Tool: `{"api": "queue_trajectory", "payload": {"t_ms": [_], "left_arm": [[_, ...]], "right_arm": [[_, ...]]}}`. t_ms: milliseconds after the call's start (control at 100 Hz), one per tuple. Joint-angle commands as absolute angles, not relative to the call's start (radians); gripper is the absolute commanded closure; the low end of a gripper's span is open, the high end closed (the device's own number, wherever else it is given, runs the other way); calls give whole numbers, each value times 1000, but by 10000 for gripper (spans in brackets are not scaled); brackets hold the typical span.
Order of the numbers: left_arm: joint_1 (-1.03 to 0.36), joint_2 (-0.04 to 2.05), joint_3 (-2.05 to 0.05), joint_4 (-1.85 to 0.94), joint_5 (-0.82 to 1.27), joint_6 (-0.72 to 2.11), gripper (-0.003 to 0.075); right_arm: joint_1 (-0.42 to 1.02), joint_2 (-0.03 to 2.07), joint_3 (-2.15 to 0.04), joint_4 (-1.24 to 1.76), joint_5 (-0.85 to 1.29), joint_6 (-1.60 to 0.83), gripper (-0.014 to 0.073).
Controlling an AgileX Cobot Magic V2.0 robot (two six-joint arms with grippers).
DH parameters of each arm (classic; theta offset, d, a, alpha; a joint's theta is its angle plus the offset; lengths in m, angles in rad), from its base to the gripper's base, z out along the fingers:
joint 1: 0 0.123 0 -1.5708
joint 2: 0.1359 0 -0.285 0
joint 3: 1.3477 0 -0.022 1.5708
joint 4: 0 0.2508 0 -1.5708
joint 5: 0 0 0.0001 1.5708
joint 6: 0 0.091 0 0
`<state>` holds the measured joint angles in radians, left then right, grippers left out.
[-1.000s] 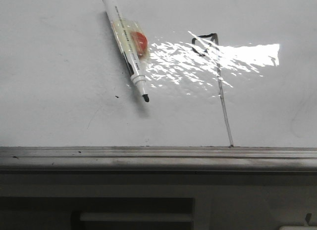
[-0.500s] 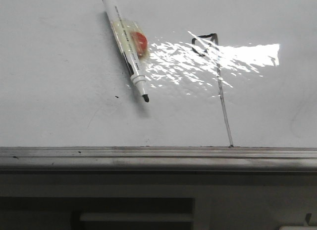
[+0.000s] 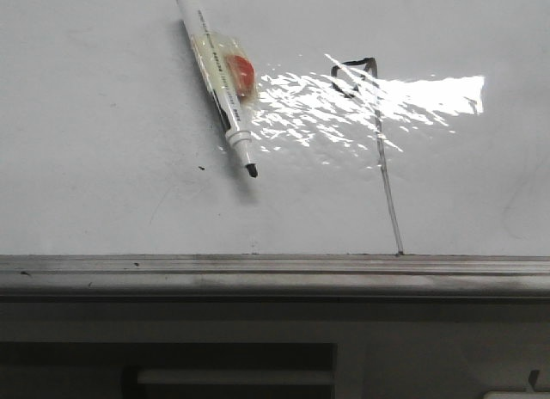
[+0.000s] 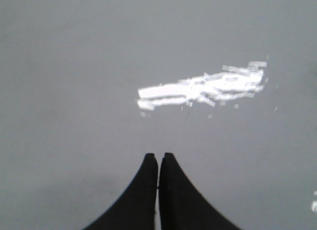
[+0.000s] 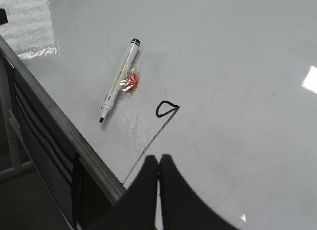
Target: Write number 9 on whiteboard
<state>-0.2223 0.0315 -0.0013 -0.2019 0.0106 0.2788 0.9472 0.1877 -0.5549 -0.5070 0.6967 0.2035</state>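
Looks finished: number 9 [image 5: 163,116] drawn on whiteboard [image 5: 237,66], loop ahead of right hand [image 5: 158,163], tail running back beside it to the edge rail. Marker [image 5: 119,86] lying uncapped beyond, released. Right hand closed, empty; left hand [image 4: 158,160] likewise pressed shut over bare board. Nothing left except perhaps capping.

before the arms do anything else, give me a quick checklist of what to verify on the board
1. Thin black number 9 drawn, loop closed, tail reaching the near edge: ok.
2. White marker pen with black tip lying loose on the glossy whiteboard, left of the 9 and not touching it: ok.
3. Marker uncapped, no cap in view: not ok.
4. Left gripper fingers together, holding nothing: ok.
5. Right gripper fingers together, holding nothing: ok.
6. Line quality under the glare: cannot tell.
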Motion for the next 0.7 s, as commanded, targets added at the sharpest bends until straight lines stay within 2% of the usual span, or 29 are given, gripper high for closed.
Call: {"api": "queue_trajectory", "payload": {"t_ms": [0, 270, 690], "left_arm": [[-180, 39, 20, -182, 63, 203, 741], [-89, 39, 20, -181, 308, -75, 741], [-89, 39, 20, -186, 308, -99, 741]], "right_arm": [[942, 199, -579, -543, 628, 204, 635], [942, 199, -579, -543, 628, 204, 635], [942, 199, -579, -543, 628, 204, 635]]}}
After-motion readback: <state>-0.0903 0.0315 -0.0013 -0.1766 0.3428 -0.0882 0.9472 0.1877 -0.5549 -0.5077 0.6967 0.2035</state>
